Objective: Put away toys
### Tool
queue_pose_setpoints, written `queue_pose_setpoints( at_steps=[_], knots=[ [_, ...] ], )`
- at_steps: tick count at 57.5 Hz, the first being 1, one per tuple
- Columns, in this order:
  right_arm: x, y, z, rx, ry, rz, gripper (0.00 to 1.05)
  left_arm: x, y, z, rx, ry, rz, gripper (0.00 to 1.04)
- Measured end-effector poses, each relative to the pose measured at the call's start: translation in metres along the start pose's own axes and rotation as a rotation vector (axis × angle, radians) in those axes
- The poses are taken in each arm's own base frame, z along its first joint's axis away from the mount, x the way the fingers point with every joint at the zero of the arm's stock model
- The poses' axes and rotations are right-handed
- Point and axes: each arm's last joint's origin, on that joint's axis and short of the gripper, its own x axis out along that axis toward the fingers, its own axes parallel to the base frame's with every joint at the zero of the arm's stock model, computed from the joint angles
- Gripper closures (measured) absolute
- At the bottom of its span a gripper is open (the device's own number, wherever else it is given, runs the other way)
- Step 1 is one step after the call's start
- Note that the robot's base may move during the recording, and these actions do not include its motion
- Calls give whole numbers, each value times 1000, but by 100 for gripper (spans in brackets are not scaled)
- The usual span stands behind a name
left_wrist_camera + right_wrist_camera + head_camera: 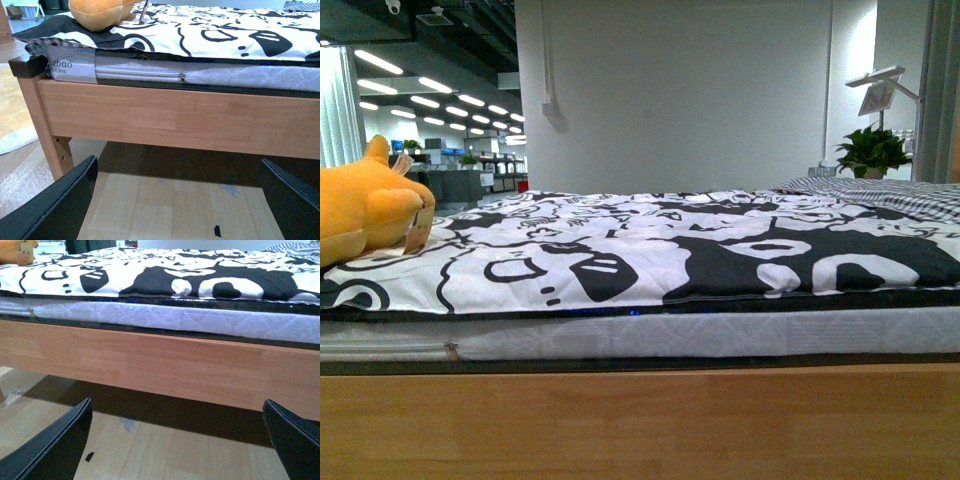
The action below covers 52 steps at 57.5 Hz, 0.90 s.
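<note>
Item: plush toy (365, 205), one, orange-yellow, soft and rounded, one small pointed ear showing; it lies on the bed's black-and-white patterned quilt (650, 245) at the far left of the front view, partly cut off by the frame edge, with a tan tag hanging at its side. In the left wrist view it sits near the bed corner, just above the mattress (150, 75) and the wooden bed frame (175, 115). Left hand (177, 161): low, below the level of the frame rail and over the floor (165, 205), fingers spread wide, nothing between them. Right hand (177, 402): likewise low in front of the rail, spread wide and empty, well apart from the toy. Step in hand, as judged: the outset, the toy not yet reached or touched. Next move calls for the left arm, the nearer one, to rise above the mattress edge and travel in over the quilt to the toy; the full, yielding body likely wants a wide grip closed on a bulge or limb. Containers: none in view, no bin, box or basket, so the place for stowing cannot be told. Also present: a leafy plant (872, 150) beyond the far right of the bed, its pot just visible.
</note>
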Motion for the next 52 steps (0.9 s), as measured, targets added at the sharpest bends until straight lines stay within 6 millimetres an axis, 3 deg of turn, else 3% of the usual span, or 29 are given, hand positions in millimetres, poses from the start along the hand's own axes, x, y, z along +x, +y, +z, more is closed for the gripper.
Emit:
queue_pose_setpoints(
  at_steps=[52],
  knots=[
    [0,0,0,0,-2,5,0,0,0,0,0,-3,3,6]
  ],
)
